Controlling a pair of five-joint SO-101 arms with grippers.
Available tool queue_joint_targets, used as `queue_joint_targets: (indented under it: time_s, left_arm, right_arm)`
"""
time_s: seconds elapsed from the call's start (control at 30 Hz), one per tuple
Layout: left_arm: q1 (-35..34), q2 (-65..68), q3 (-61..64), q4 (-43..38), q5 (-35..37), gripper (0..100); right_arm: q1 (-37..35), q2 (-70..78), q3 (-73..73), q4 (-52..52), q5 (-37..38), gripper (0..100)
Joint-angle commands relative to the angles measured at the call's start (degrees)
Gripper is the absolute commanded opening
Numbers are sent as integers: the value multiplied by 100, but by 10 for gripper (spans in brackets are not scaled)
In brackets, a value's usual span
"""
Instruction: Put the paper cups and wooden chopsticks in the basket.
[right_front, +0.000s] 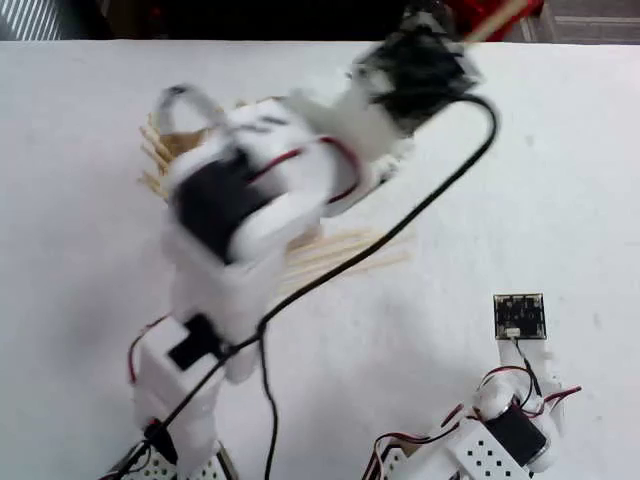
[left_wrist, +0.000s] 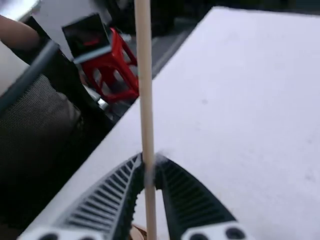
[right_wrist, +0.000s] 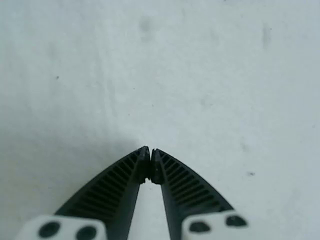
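My left gripper (left_wrist: 149, 161) is shut on one wooden chopstick (left_wrist: 144, 75), which stands straight up between the pads. In the high view this arm is raised high over the table's far side, with the chopstick's end (right_front: 497, 18) sticking out past the gripper. A bundle of wooden chopsticks (right_front: 350, 250) lies on the white table, partly under the arm. The wooden basket (right_front: 160, 150) shows at the left behind the arm, mostly hidden. My right gripper (right_wrist: 150, 155) is shut on nothing, just above the bare tabletop.
The right arm (right_front: 510, 430) is folded at the near right edge, its camera board (right_front: 519, 316) facing up. A black cable (right_front: 420, 210) loops across the middle. Beyond the far table edge stand a red stool (left_wrist: 112, 65) and a dark chair (left_wrist: 40, 120).
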Motion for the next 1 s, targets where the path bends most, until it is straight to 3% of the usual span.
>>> queue_joint_targets:
  time_s: [0.0, 0.1, 0.33, 0.53, 0.8, 0.97]
  left_arm:
    - [-426, -1376, 35, 18, 334, 22]
    - [-1007, -2440, 905, 26, 695, 21]
    - [-2044, -5138, 4492, -325, 853, 22]
    - [-2229, -6571, 7270, -2796, 870, 22]
    - [-2765, -6712, 11015, -6866, 888, 22]
    - [-2879, -6712, 12492, -8018, 888, 22]
  right_arm:
    - [22, -84, 44, 40, 18, 17]
    - [22, -84, 44, 40, 18, 17]
    - [22, -84, 44, 40, 18, 17]
    - [22, -84, 44, 40, 18, 17]
    - [22, -84, 44, 40, 18, 17]
    - [22, -84, 44, 40, 18, 17]
